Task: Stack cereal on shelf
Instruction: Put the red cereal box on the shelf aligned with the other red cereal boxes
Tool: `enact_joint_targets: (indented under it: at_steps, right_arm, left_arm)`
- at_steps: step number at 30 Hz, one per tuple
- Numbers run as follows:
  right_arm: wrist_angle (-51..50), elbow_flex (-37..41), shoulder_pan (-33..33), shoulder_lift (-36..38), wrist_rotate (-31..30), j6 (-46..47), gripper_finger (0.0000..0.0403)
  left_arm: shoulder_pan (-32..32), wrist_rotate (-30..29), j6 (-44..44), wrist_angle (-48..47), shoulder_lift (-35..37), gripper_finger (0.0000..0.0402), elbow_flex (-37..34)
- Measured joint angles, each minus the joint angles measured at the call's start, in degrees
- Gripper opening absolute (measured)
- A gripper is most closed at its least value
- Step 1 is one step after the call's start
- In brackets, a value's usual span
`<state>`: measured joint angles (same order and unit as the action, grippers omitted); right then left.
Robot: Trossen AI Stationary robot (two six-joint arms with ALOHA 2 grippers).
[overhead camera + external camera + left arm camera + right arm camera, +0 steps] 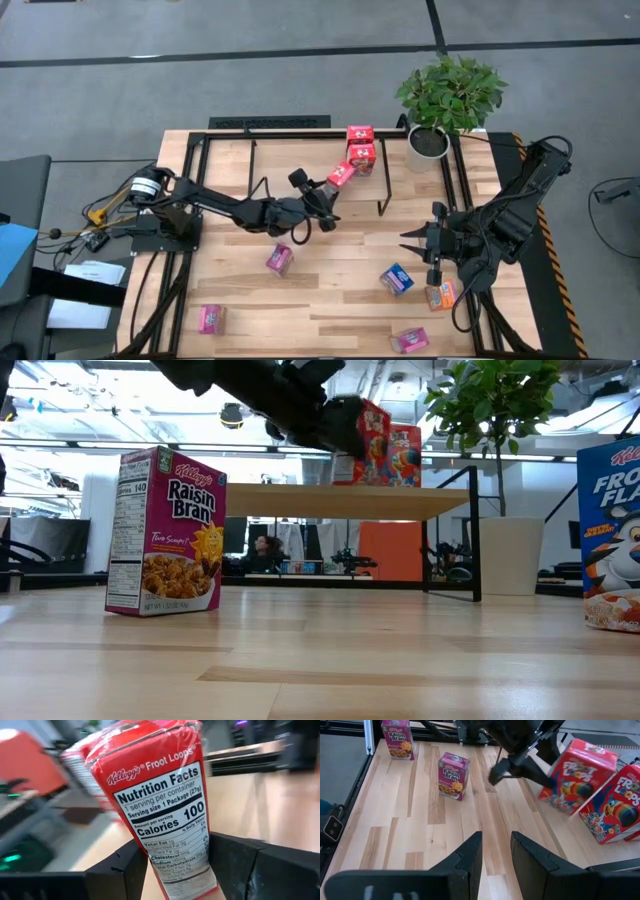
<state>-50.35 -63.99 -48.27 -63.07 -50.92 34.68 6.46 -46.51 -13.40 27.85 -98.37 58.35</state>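
Two red boxes [360,143] already stand on the shelf [270,150], one behind the other near its right end, and we judge the task roughly a third along at best, since a third red box [341,174] is only now arriving and five others wait on the tabletop [330,290]. Reading from the left of the high view, we see a magenta box [210,318] near the front left corner, then another magenta box [279,259] in front of the left arm. The left gripper [330,190] reaches over the shelf board and has its fingers clamped on the third red box, which sits tilted between them, touching or just beside the nearer of the shelved pair; from the left wrist view the box's nutrition panel fills the space between the fingers. Further right lie an orange-and-blue box [396,279], a magenta box [409,340] at the front edge, and another orange-and-blue one [440,295]. The right gripper [415,241] hovers beyond these, empty, its fingers parted a little, well apart from the shelf.
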Motion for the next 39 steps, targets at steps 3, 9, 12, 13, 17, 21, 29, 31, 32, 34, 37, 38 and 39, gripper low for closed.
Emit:
enact_joint_targets:
  at_steps: [3, 9, 12, 13, 17, 21, 29, 31, 32, 34, 37, 38, 39]
  right_arm:
    - [0.00, 0.00, -0.09, 0.00, 0.04, 0.00, 0.0127]
    - [0.00, 0.00, -0.11, -0.02, 0.07, 0.00, 0.0127]
    - [0.00, 0.00, -0.11, -0.02, 0.14, -0.02, 0.0127]
    - [0.00, 0.00, -0.11, -0.02, 0.19, -0.02, 0.0127]
    - [0.00, 0.00, -0.11, -0.02, 0.24, -0.02, 0.0127]
    - [-0.01, 0.00, -0.11, -0.02, 0.25, -0.02, 0.0127]
    - [-0.09, 0.00, -0.07, -0.02, 0.20, -0.09, 0.0127]
    - [-0.09, 0.00, -0.07, -0.02, 0.20, -0.09, 0.0127]
    - [-0.09, 0.00, -0.07, -0.02, 0.18, -0.09, 0.0127]
    - [-0.04, 0.00, -0.07, -0.02, 0.17, -0.09, 0.0127]
    - [-0.02, 0.00, -0.07, -0.02, 0.15, -0.09, 0.0127]
    - [-0.02, 0.00, -0.07, -0.02, 0.15, -0.09, 0.0127]
    - [-0.03, 0.00, -0.07, -0.02, 0.15, -0.09, 0.0127]
  left_arm:
    - [-0.09, 3.80, 2.35, -2.03, 1.03, 0.0177, -0.41]
    - [-0.65, 5.25, 2.26, -1.07, 2.80, 0.0177, -2.49]
    - [-1.96, 8.68, 2.13, -0.94, 2.82, 0.0177, -2.53]
    - [-2.38, 10.17, 2.05, -0.94, 2.84, 0.0177, -2.54]
    - [-4.55, 18.27, 1.60, -1.12, 3.14, 0.0177, -2.54]
    - [-6.70, 24.06, 0.58, -2.72, 4.96, 0.0177, -2.66]
    - [-12.27, 35.69, 3.67, -6.05, 8.20, 0.0177, -2.67]
    - [-13.35, 39.23, 4.88, -6.65, 8.15, 0.0177, -2.67]
    - [-13.83, 40.82, 5.31, -7.17, 8.15, 0.0177, -2.67]
    - [-14.56, 43.11, 5.61, -8.51, 8.15, 0.0177, -2.67]
    - [-15.04, 43.10, 5.59, -8.85, 8.15, 0.0177, -2.67]
    - [-15.12, 42.78, 5.57, -8.85, 8.15, 0.0177, -2.67]
    - [-15.13, 42.62, 5.39, -8.81, 8.15, 0.0177, -2.67]
